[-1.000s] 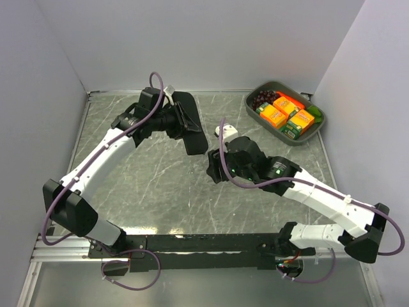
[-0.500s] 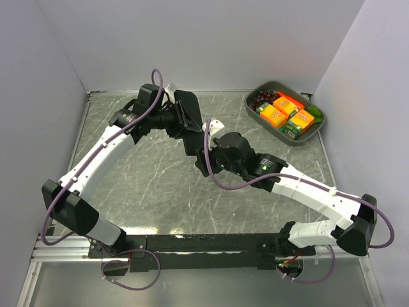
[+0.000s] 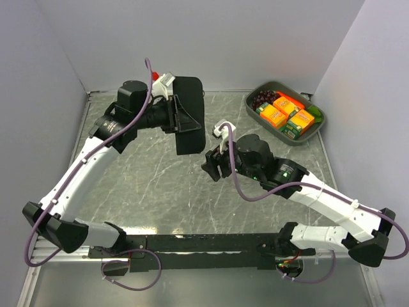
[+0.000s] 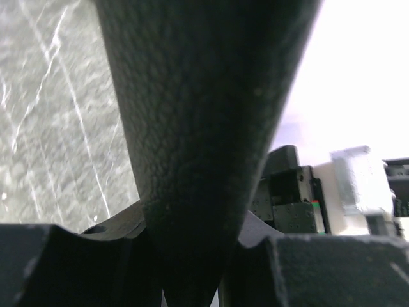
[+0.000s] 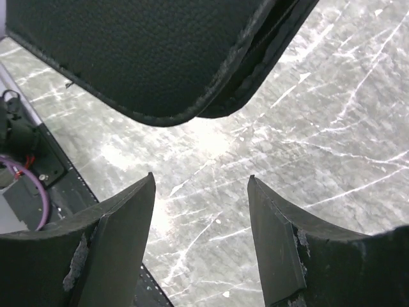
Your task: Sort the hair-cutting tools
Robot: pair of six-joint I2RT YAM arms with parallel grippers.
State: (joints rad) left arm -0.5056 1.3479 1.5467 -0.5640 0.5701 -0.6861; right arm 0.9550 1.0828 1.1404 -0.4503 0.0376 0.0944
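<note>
Black zip case [image 3: 188, 115], pinched by the left end effector [image 3: 174, 117], hangs twelve-to-six over the tabletop [image 3: 147, 185]; spread right end effector [image 3: 213, 167] sits at its five o'clock; tools perhaps inside.

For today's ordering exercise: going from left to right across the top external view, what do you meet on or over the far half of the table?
black zip case → right gripper → grey tray of boxes and grapes

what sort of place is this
Likely a robot lab cell: left arm and right arm bolted to a rail at a plain-walled table, a bin of boxes in the corner.
</note>
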